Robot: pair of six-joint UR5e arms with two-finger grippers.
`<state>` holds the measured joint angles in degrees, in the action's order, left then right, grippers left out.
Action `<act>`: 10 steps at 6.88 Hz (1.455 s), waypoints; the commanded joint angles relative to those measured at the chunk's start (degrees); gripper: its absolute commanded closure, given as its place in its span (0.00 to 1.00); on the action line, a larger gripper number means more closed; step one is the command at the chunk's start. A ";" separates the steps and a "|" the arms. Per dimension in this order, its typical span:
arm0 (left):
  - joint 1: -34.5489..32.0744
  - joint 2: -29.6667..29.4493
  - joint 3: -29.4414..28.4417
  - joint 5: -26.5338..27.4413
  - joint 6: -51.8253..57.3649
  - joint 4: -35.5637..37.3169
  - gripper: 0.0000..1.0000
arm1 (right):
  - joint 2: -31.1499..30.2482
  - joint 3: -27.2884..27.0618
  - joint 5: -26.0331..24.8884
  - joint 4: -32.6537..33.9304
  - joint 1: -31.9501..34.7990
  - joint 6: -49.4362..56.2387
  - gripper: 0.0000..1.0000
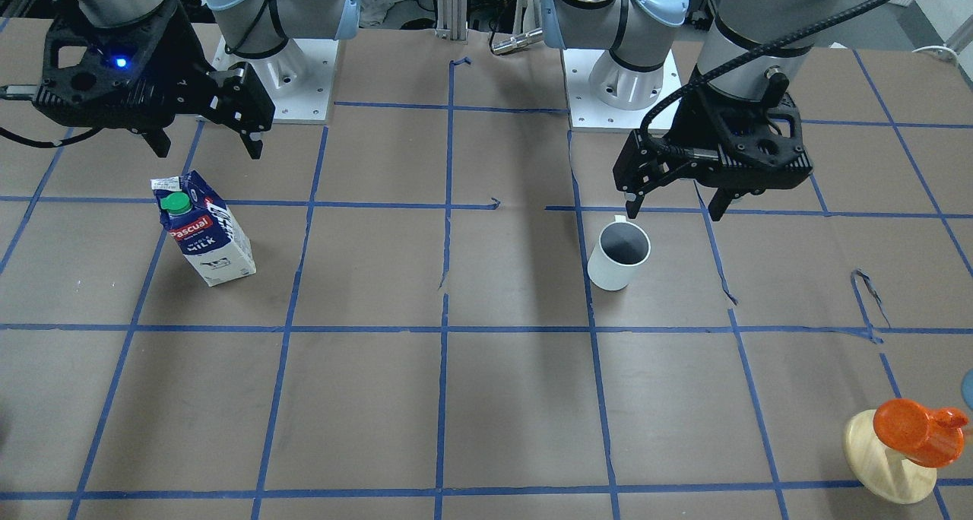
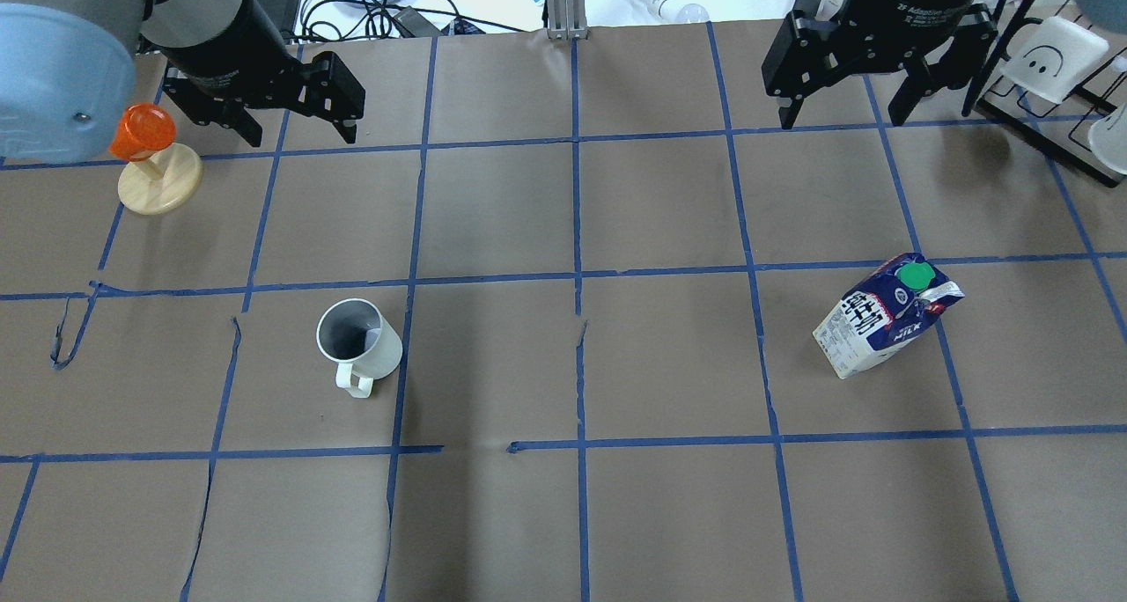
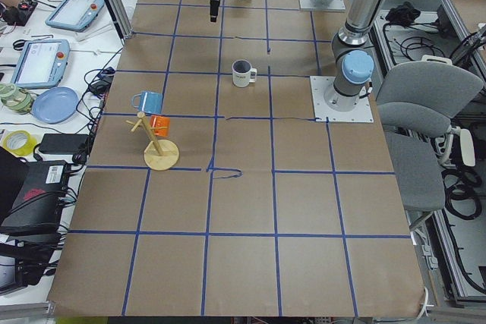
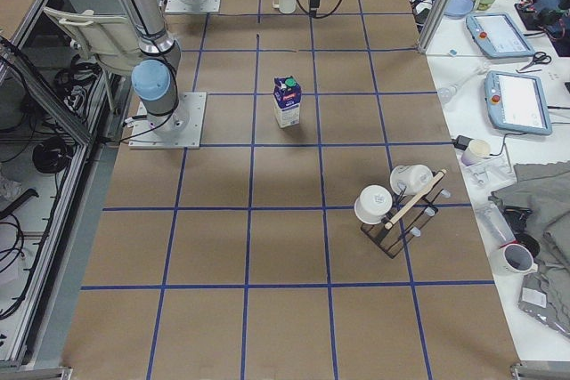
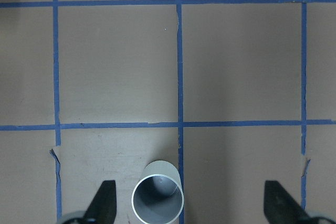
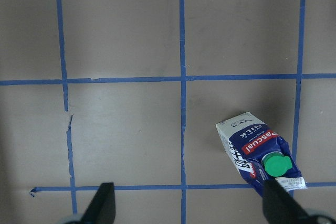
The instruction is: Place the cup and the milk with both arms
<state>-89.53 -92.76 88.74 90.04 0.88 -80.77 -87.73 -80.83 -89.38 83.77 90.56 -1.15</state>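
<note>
The white cup (image 1: 619, 255) stands upright on the brown table, its handle toward the robot. It also shows in the overhead view (image 2: 359, 342) and at the bottom of the left wrist view (image 5: 157, 199). My left gripper (image 1: 674, 208) is open and empty, well above the table, with the cup nearer its left finger in the left wrist view. The milk (image 1: 204, 229) stands upright with its green cap on top, also in the overhead view (image 2: 885, 325). My right gripper (image 1: 207, 149) is open and empty, high above the table. In the right wrist view the milk (image 6: 257, 153) sits near the right finger.
An orange cup on a wooden stand (image 2: 150, 157) sits at the table's far left corner. A black rack with white cups (image 2: 1048, 65) stands at the far right. Blue tape lines grid the brown table cover.
</note>
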 commanded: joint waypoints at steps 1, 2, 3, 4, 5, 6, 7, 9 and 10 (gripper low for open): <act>-0.03 0.13 0.12 0.05 0.08 -0.09 0.00 | -0.07 -0.03 0.00 -0.01 0.05 0.00 0.00; -0.03 0.04 0.12 0.05 0.09 -0.18 0.00 | -0.07 -0.03 0.00 -0.01 0.05 0.00 0.00; -0.03 0.21 0.64 0.05 0.09 -0.27 0.00 | -0.07 -0.03 0.00 -0.01 0.05 0.00 0.00; -0.03 0.65 1.43 0.05 0.09 -0.18 0.00 | -0.07 -0.03 0.00 -0.01 0.05 0.00 0.00; -0.03 0.74 1.78 0.05 0.09 -0.18 0.00 | 0.02 -0.12 -0.09 -0.09 -0.04 0.00 0.00; -0.03 0.83 1.79 0.14 0.17 -0.18 0.00 | 0.02 -0.12 -0.09 -0.09 -0.04 0.00 0.00; -0.03 0.83 1.79 0.14 0.26 -0.18 0.00 | -0.16 -0.21 -0.09 -0.18 -0.04 0.09 0.00; 0.06 1.01 1.79 0.14 0.79 -0.18 0.00 | -0.16 -0.21 -0.09 -0.18 -0.04 0.00 0.00; 0.06 1.01 1.87 0.14 0.79 -0.27 0.00 | 0.01 -0.21 0.08 -0.09 0.05 0.00 0.00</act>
<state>-89.51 -91.80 90.56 90.18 1.58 -80.97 -87.84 -81.03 -89.42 83.62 90.54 -1.14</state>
